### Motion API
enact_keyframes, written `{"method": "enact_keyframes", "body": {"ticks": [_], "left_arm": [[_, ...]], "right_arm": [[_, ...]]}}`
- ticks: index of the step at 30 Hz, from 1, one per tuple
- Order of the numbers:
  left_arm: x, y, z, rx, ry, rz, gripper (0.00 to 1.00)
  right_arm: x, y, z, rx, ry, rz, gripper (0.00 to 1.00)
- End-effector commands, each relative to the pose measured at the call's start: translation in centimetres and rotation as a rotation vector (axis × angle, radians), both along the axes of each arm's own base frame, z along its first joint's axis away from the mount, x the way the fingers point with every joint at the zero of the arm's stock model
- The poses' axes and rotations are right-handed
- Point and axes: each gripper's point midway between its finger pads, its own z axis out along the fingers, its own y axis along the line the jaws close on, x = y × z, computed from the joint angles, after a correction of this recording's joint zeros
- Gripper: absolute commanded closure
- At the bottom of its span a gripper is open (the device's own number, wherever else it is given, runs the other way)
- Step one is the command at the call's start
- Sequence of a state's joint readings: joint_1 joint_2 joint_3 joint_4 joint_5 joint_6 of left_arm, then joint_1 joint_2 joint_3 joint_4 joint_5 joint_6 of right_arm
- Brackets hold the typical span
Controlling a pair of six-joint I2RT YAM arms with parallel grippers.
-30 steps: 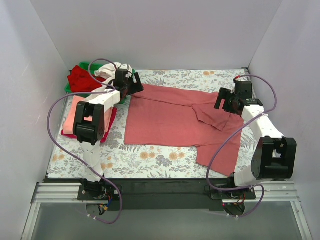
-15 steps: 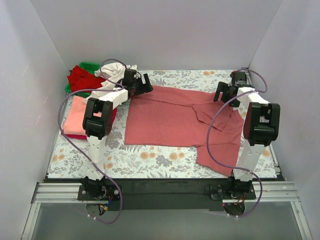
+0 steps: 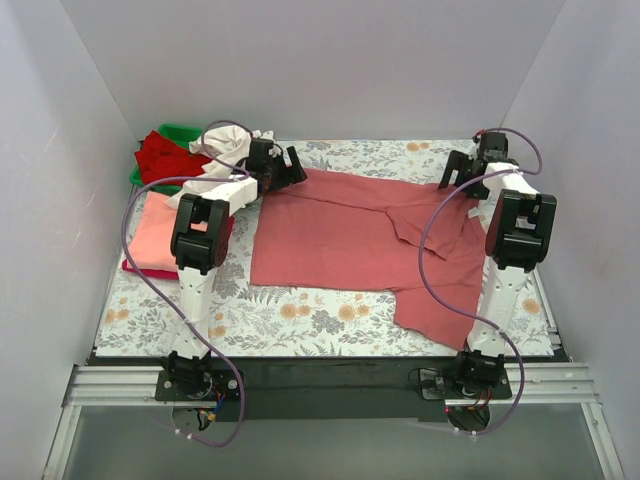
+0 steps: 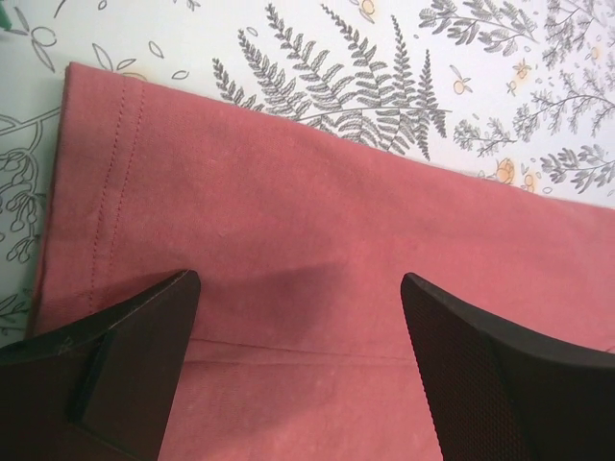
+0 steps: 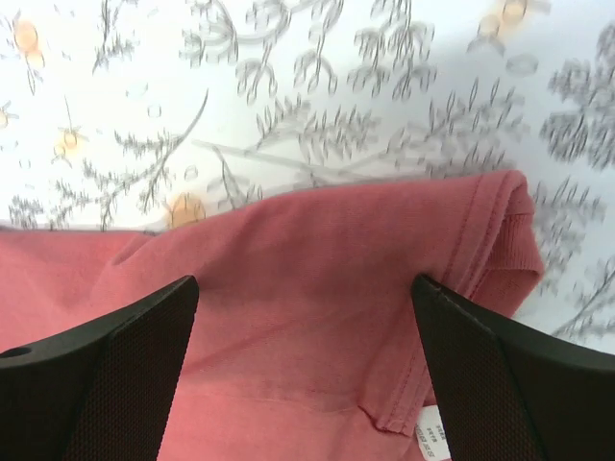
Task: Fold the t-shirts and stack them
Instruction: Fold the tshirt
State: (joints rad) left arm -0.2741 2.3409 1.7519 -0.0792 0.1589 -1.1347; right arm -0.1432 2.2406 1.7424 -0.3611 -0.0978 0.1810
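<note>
A dusty-rose t-shirt point(image 3: 350, 240) lies spread on the flowered table, one part folded over near the right. My left gripper point(image 3: 290, 170) is open just above the shirt's far left hem corner point(image 4: 106, 182). My right gripper point(image 3: 462, 172) is open above the shirt's far right edge, by the collar point(image 5: 490, 240) and its white neck label point(image 5: 437, 437). A folded salmon-pink shirt point(image 3: 160, 228) lies on a red one at the left. A red shirt point(image 3: 165, 155) and a cream-white shirt point(image 3: 225, 150) sit in the green bin.
The green bin point(image 3: 180, 132) stands at the far left corner, close behind my left gripper. White walls enclose the table on three sides; the right wall is close to my right arm. Purple cables loop off both arms.
My right gripper has moved away from the folded sleeve toward the far right corner of the shirt. My left gripper shifted slightly right over the shirt's far left corner.
</note>
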Motion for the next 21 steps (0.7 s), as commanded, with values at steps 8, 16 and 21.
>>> {"method": "enact_keyframes", "body": {"ticks": [8, 16, 21], "left_arm": [[-0.3, -1.2, -2.9, -0.069, 0.107, -0.006, 0.14], [1.8, -1.8, -3.0, -0.080, 0.101, 0.007, 0.13], [2.1, -2.7, -2.6, -0.083, 0.091, -0.024, 0.13]], "right_arm": [[4.9, -2.7, -3.6, 0.013, -0.020, 0.026, 0.02], [8.2, -3.6, -3.6, 0.061, -0.093, 0.012, 0.02], [9.4, -4.0, -1.4, 0.046, -0.161, 0.007, 0.02]]}}
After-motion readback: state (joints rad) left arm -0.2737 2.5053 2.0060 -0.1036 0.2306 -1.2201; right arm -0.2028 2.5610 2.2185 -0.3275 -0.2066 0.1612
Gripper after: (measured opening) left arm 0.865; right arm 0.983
